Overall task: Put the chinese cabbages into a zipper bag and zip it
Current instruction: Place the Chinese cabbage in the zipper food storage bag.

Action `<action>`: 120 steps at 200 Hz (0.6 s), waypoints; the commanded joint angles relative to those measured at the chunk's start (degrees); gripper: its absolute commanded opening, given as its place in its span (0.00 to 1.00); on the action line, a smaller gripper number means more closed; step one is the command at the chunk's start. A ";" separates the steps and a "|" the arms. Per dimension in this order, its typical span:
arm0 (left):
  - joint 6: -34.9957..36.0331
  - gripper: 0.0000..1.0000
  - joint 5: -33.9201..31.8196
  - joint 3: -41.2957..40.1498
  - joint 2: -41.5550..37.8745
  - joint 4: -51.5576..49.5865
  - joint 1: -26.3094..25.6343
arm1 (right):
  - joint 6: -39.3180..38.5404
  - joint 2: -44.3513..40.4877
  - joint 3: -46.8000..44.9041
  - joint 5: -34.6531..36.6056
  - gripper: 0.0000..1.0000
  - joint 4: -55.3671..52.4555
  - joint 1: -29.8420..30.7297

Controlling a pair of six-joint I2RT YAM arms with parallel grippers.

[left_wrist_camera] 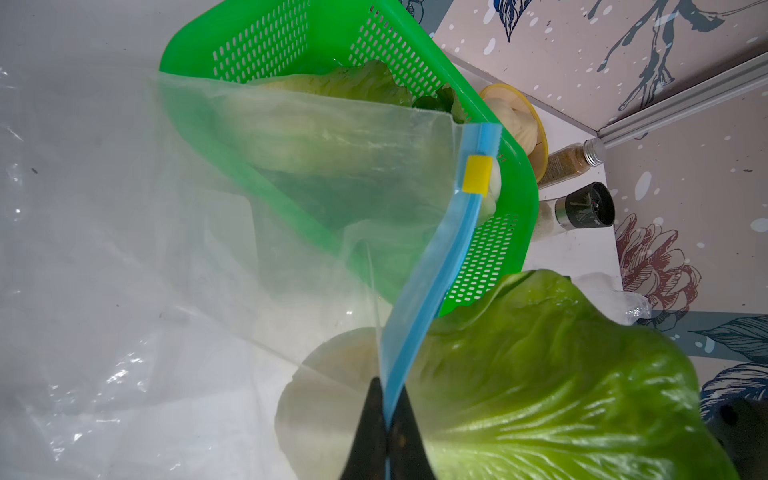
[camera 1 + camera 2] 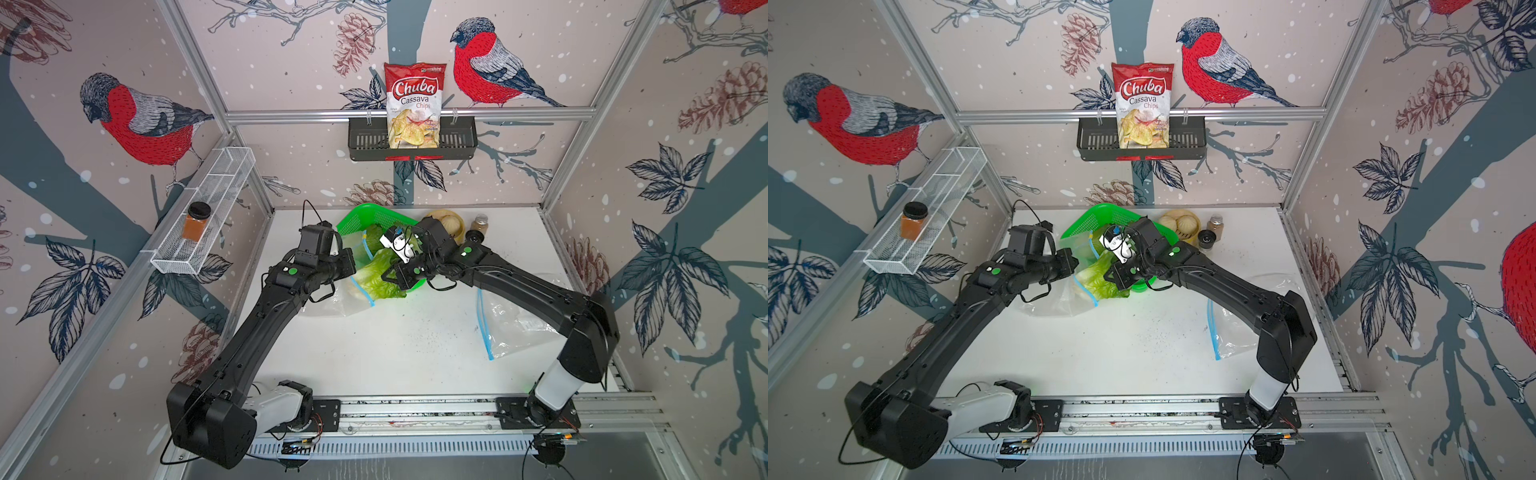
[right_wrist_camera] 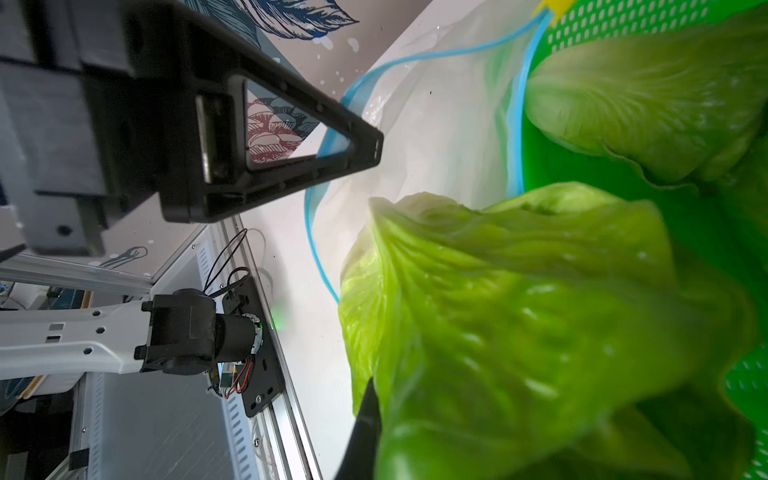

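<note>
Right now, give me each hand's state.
Left hand: closed on the blue zip strip of the clear plastic zipper bag.
Right hand: closed on a light-green leafy Chinese cabbage.

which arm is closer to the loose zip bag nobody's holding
Right. The right arm passes over one edge of the loose zip bag; the left arm is across the table, with the left gripper pinching the other bag.
</note>
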 commanded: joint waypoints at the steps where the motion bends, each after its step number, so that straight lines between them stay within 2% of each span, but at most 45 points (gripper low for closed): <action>1: -3.17 0.00 2.91 -1.30 -0.88 3.91 0.05 | 0.59 -0.26 0.29 -1.85 0.03 7.84 -0.20; 19: -5.04 0.00 3.12 -2.18 -2.06 4.34 0.05 | 4.86 1.97 1.19 -2.22 0.03 11.81 -0.45; 55: -6.38 0.00 1.99 -2.10 -3.44 4.44 0.06 | -0.36 7.16 5.55 -0.88 0.03 3.90 1.36; 87: -8.10 0.00 3.68 -2.62 -3.24 6.76 0.08 | 2.29 6.89 5.26 -3.83 0.05 9.40 1.24; 110: -8.52 0.00 3.82 -2.71 -3.44 6.62 0.09 | 8.88 8.28 5.72 -9.42 0.06 15.13 -0.77; 120: -8.45 0.00 3.55 -3.12 -3.67 6.62 0.06 | 8.70 8.84 6.14 -8.22 0.06 14.72 -0.73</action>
